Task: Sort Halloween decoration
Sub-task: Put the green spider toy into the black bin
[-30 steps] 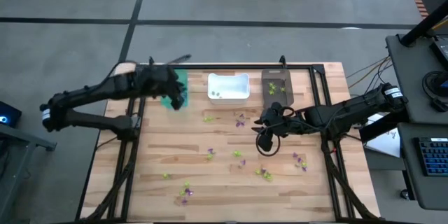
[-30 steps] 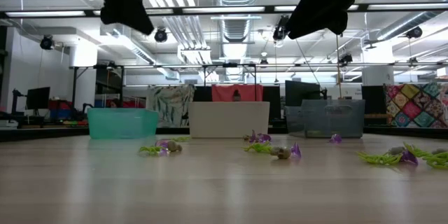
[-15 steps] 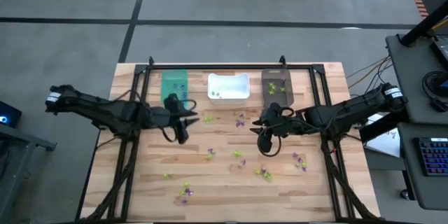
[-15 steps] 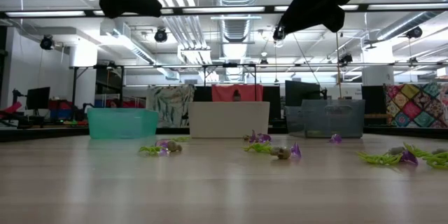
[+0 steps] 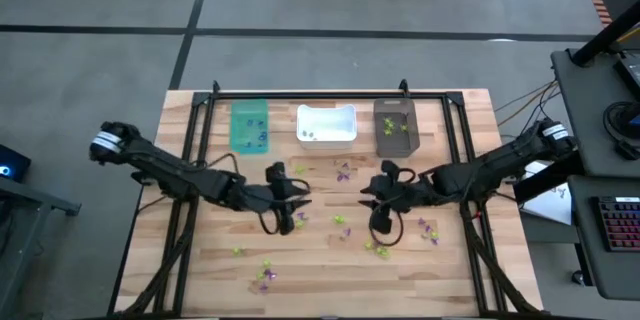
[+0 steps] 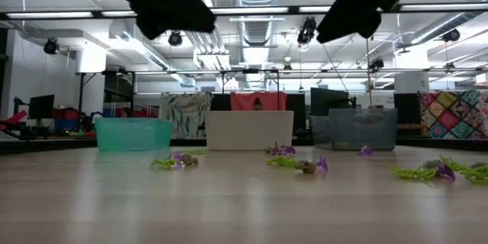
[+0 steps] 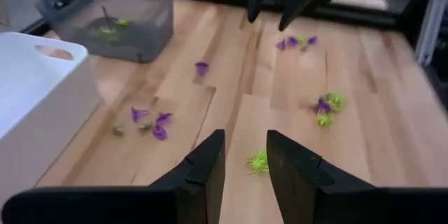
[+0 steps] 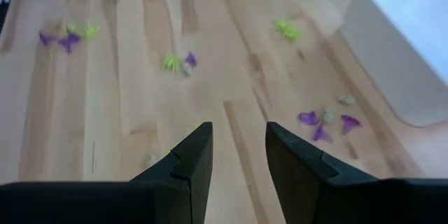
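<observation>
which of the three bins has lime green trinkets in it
The dark brown bin, nearest the right arm. Lime-green trinkets lie inside it; the white bin and teal bin show none.

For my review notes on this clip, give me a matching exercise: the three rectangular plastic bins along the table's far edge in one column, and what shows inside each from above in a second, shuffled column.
Things:
1. Teal rectangular plastic bin
2. White rectangular plastic bin
3. Dark brown rectangular plastic bin

Contents, seen from above:
A. Lime-green trinkets
B. A few small pale pieces near one corner
C. Small dark bits, colour too hard to tell

Pairs: 1-C, 2-B, 3-A
</observation>
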{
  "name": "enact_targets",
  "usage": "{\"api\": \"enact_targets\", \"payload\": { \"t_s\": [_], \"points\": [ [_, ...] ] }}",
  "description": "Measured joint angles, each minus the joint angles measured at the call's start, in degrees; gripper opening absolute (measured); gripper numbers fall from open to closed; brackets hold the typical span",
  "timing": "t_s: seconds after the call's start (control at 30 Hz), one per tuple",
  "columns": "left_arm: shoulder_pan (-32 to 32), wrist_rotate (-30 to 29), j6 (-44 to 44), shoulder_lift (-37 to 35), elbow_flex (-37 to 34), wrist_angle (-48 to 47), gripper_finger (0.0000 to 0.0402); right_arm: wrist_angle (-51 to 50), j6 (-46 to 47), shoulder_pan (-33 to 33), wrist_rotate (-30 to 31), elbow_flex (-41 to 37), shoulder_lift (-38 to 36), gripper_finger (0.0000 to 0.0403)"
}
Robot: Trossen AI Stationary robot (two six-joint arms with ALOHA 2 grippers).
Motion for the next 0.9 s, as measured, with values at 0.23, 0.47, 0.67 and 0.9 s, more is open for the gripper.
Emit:
{"api": "enact_targets", "payload": {
  "t_s": [0.23, 0.47, 0.67, 0.9],
  "points": [
    [-1.1, 0.0, 0.8, 10.0, 4.6, 0.3, 0.0088, 5.1, -1.0, 1.4, 0.4, -0.3, 9.2, 0.0123],
    [-2.4, 0.0, 0.9, 18.1, 6.7, 4.3, 0.0088, 9.9, 0.7, 3.2, 0.4, -0.3, 17.2, 0.0123],
    [-2.5, -0.1, 1.0, 23.4, 8.3, 6.7, 0.0083, 12.8, 1.8, 4.2, 0.4, -0.3, 21.0, 0.0123],
    [-2.5, -1.6, 0.2, 28.1, 9.9, 7.4, 0.0079, 17.8, -2.1, 4.5, 2.3, -0.6, 24.3, 0.0123]
  ]
}}
